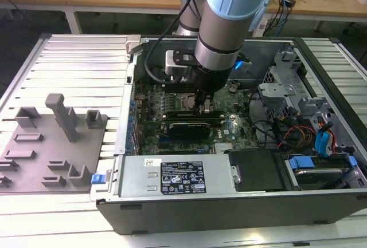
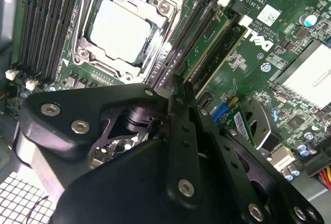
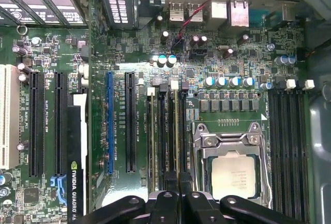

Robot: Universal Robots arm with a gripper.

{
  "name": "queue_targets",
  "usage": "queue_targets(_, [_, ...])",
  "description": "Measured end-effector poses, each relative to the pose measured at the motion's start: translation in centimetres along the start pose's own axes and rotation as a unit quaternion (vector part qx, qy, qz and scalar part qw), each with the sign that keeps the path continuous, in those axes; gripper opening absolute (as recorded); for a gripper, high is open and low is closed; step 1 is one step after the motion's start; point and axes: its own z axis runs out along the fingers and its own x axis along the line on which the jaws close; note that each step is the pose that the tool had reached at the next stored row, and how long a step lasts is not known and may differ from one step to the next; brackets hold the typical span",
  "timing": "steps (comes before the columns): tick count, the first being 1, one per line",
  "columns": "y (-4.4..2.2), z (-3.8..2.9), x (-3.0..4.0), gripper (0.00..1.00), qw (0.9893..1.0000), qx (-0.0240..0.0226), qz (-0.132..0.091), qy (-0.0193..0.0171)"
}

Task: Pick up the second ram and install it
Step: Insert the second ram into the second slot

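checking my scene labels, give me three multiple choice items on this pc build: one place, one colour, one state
1. The end effector hangs over: A the power supply; B the memory slots beside the CPU socket; C the grey fixture.
2. The motherboard is: A red; B green; C white.
3. The CPU socket is: A empty; B holding a bare processor; C under a heatsink.
B, the exterior view puts it by the socket; B, green board in both wrist views; B, its silver lid is exposed.
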Motion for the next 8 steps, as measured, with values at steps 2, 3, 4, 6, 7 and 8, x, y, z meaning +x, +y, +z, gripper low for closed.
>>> queue_targets(2, [0.00, 0.00, 0.00, 0.12, 1.0000, 0.0001, 0.000, 0.0000])
queue_targets(3, [0.00, 0.00, 0.00, 0.12, 1.0000, 0.0002, 0.000, -0.0001])
queue_targets(4, [0.00, -0.01, -0.01, 0.12, 1.0000, 0.0002, 0.000, 0.0000])
queue_targets(6, [0.01, 0.01, -0.16, 0.12, 1.0000, 0.0002, -0.001, 0.0002])
queue_targets(7, [0.00, 0.02, -0.30, 0.12, 1.0000, 0.0000, -0.002, 0.0005])
queue_targets(8, [0.00, 0.02, -0.31, 0.12, 1.0000, 0.0000, -0.003, 0.0005])
